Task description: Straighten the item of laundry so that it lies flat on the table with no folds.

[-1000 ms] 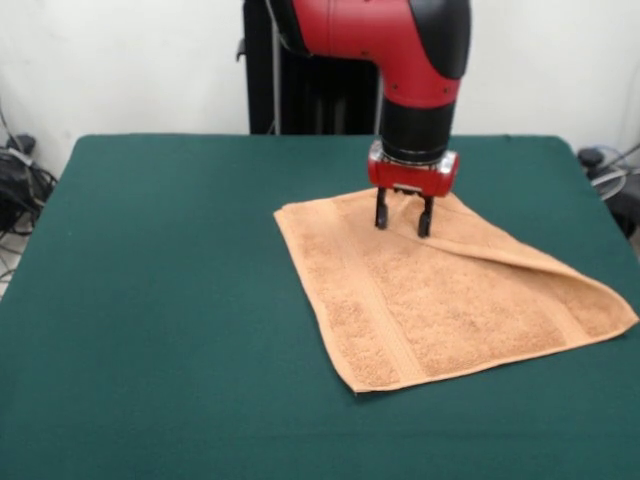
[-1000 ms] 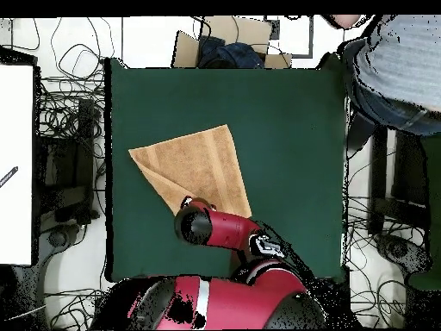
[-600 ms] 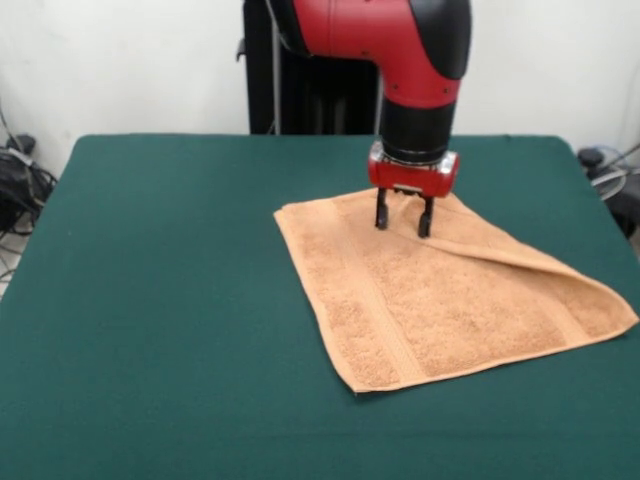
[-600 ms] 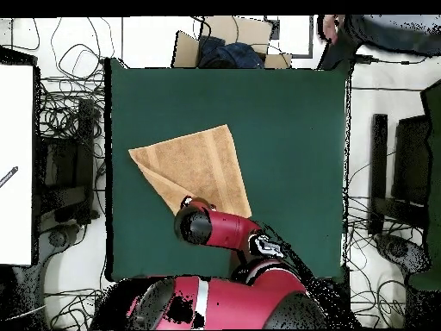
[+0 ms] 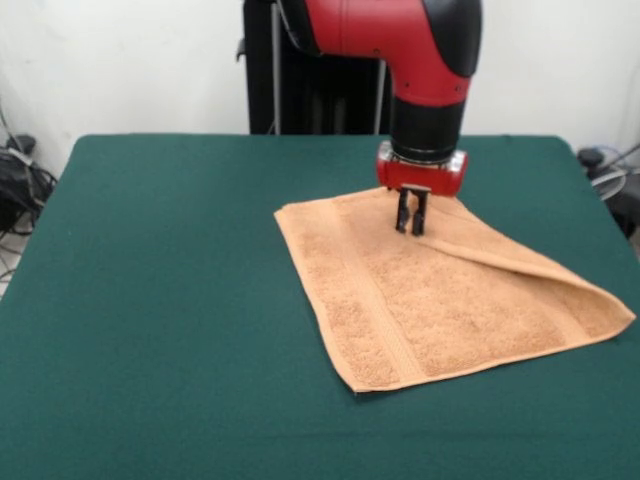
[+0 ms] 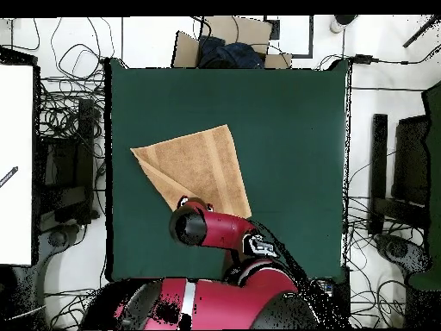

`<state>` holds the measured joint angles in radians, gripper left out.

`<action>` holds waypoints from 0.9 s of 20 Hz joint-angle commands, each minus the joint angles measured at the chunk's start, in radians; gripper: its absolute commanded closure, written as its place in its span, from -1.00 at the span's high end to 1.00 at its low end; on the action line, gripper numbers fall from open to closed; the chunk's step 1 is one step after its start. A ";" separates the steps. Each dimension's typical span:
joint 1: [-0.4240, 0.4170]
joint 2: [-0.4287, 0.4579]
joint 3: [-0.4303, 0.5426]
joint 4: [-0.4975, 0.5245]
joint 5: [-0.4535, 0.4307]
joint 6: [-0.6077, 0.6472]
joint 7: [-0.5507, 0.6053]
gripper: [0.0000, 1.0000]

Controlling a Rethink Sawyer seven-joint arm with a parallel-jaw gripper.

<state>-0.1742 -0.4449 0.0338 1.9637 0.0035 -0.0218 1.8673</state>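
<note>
The gripper [image 5: 411, 226] is seen with fingers [image 5: 402, 216] pinched together on the far folded edge of the towel [image 5: 430, 300] (one side doubled over), spread on the green tabletop [image 5: 160, 300]

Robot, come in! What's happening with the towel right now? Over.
Tool shut on towel at far folded edge. Towel on table, one side folded over. Nothing in the way.
</note>
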 commanded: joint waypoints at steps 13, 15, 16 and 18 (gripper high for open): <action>0.100 -0.210 -0.004 0.147 0.146 0.052 0.281 -1.00; 0.093 -0.220 0.009 0.158 0.153 0.050 0.273 -1.00; 0.086 -0.219 0.018 0.161 0.155 0.046 0.269 -1.00; 0.074 -0.215 0.032 0.166 0.160 0.040 0.261 -1.00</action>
<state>-0.0953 -0.6237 0.0131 2.0765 0.0903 -0.0214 1.8673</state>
